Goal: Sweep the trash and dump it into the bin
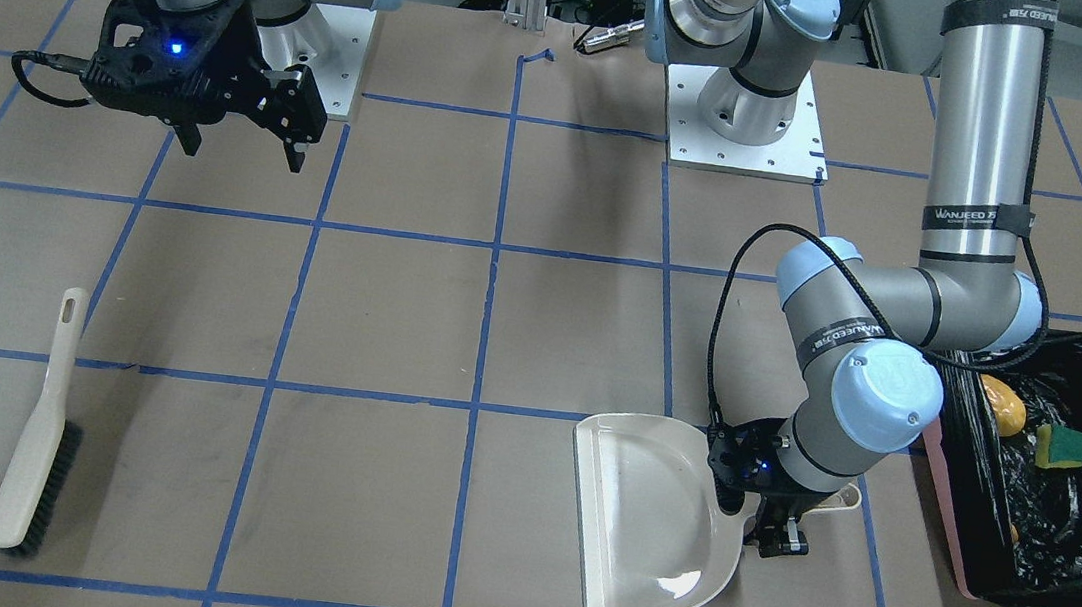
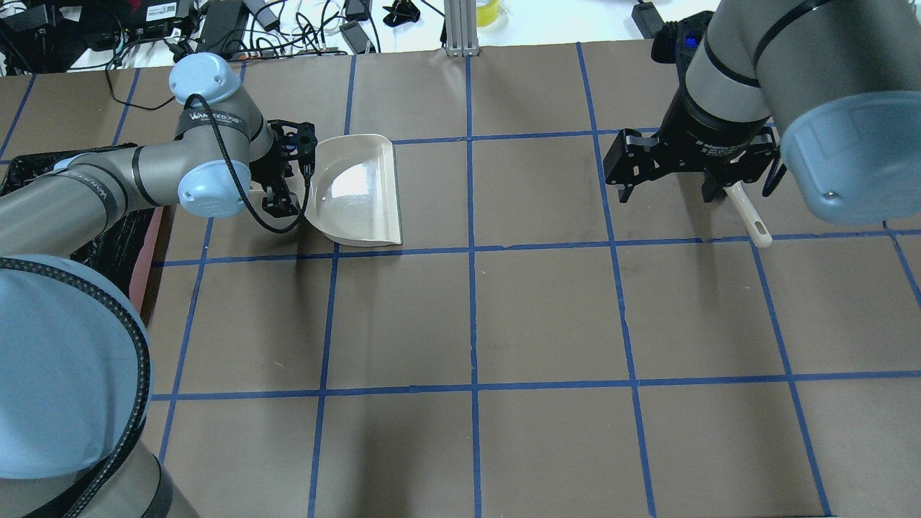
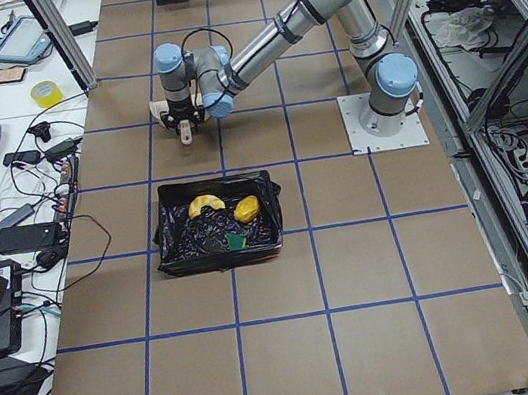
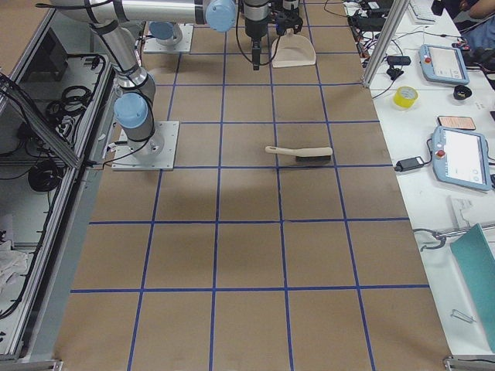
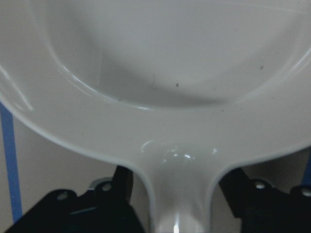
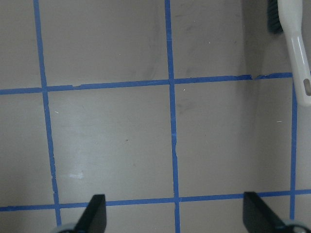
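Observation:
The bin (image 1: 944, 507) is pink with a black bag and stands by the left arm. In it lie the potato-like piece (image 1: 1005, 408), the sponge block (image 1: 1064, 447) and the croissant-like piece (image 3: 207, 205). The beige dustpan (image 1: 649, 516) lies flat and empty on the table. My left gripper (image 1: 778, 540) is at the dustpan's handle. In the left wrist view its fingers (image 5: 121, 191) stand either side of the handle with slim gaps, so it is open. My right gripper (image 1: 241, 146) is open and empty above the table. The beige brush (image 1: 35, 431) lies apart from it.
Blue tape lines grid the brown table (image 2: 547, 316). The two arm bases (image 1: 745, 129) stand at the robot's edge. In the overhead view the right gripper (image 2: 669, 191) hides most of the brush, with only its handle (image 2: 748, 216) showing.

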Tool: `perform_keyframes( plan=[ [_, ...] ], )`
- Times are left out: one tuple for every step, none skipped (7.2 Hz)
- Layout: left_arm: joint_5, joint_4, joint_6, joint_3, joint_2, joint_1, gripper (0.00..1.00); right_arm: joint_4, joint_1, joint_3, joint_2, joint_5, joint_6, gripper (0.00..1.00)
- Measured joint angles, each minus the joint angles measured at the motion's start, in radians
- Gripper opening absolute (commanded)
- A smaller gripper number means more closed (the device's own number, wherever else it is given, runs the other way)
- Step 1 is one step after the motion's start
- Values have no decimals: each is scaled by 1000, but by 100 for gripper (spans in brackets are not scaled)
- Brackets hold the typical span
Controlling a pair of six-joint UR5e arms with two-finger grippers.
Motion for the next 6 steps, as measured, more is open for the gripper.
perform_keyframes(
  plan=[
    [-1, 0, -2, 0, 6, 0, 68, 0, 0, 0, -1, 2, 0, 100],
    [-1, -1, -9, -1, 11, 0, 68, 1, 0, 0, -3, 2, -1, 100],
    [-1, -1, -21, -2, 13, 0, 68, 1, 0, 0, -3, 1, -2, 100],
    [-1, 0, -28, -2, 15, 0, 68, 1, 0, 0, -3, 0, -2, 100],
    [-1, 0, -32, -3, 15, 0, 76, 1, 0, 0, -4, -1, -3, 100],
    [-1, 0, -36, -3, 16, 0, 80, 0, 0, 0, -4, -1, -3, 100]
  ],
)
